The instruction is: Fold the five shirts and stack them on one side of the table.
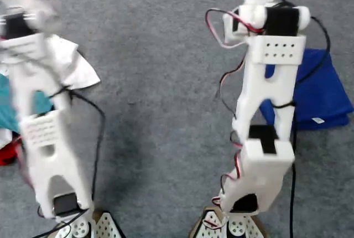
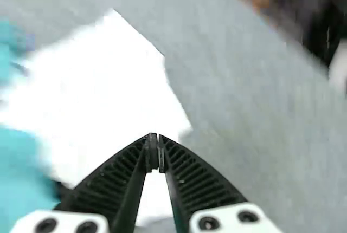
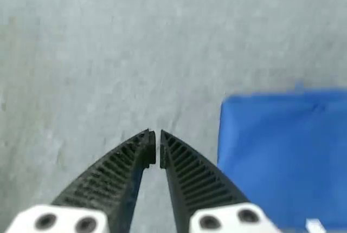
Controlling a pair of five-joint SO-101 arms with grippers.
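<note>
High view, left side: the unfolded heap is lying at the left edge of the tabletop [image 1: 166,110]. A white shirt [image 1: 77,69] is reaching farthest toward the middle, a teal shirt [image 1: 6,110] is lying beside it, and a red cloth [image 1: 5,158] is showing nearer the arm bases. Your left arm is standing over that heap.

— Left wrist view is agreeing. Your left gripper [image 2: 153,140] is hanging with its jaws pressed together and holding nothing. The white shirt is lying directly beneath the tips, with the teal shirt just off to one side.

— So the next pick, as I am judging it, is turning on this: the white shirt is sitting under your left gripper and well apart from your right arm. It is lying crumpled, so I cannot tell its long axis.

— Going right now: your right gripper [image 3: 154,135] is hovering over bare grey tabletop, jaws together too and carrying nothing. The folded blue shirt [image 3: 282,162] is resting just beside it, at the right edge in the high view. That side is looking like your stack.

— Then the left arm is the nearer one for the heap, and you are needing its jaws parted before it is taking any cloth.
</note>
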